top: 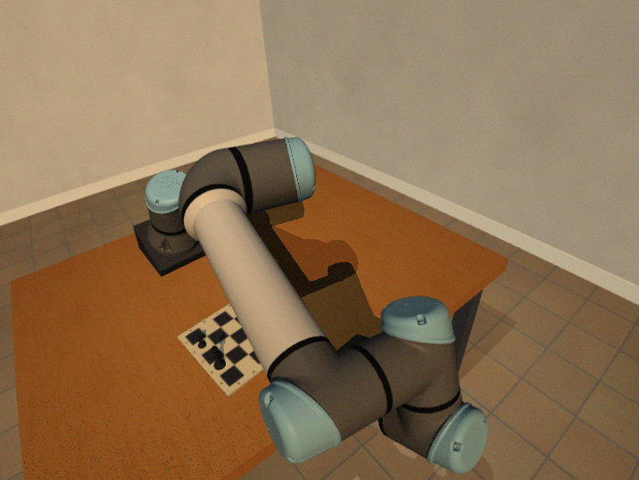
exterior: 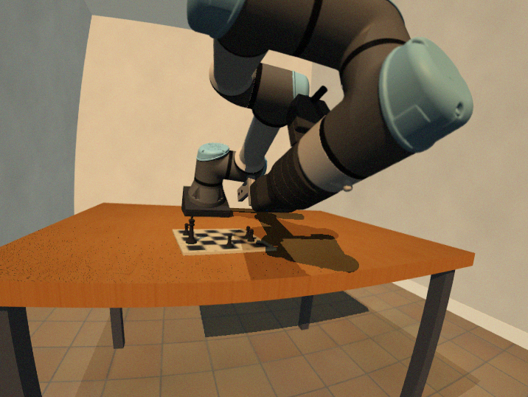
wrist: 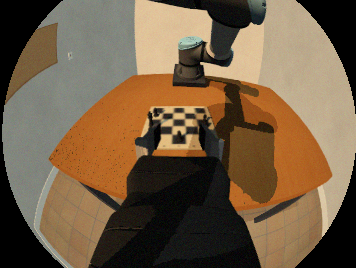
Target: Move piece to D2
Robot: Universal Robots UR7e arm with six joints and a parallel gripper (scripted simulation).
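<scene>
A small chessboard (exterior: pixel 217 240) lies on the orange table; it also shows in the top view (top: pixel 221 351) and in the wrist view (wrist: pixel 178 125). Several dark pieces stand upright on it: a tall one (exterior: pixel 191 232) with a smaller one (exterior: pixel 186 228) at the left end, one near the middle (exterior: pixel 229 240), and two close together (exterior: pixel 249 234) at the right. The edge letters are too small to read, so I cannot tell which piece is on A3. My gripper (exterior: pixel 242 194) is open and empty, tilted, well above the board's right side. Its fingers frame the board's near edge.
The robot base (exterior: pixel 206 196) stands on a dark plate behind the board. The arm's forearm and wrist reach out over the table's near edge and hide part of the board in the top view. The arm's shadow (exterior: pixel 307 249) falls right of the board.
</scene>
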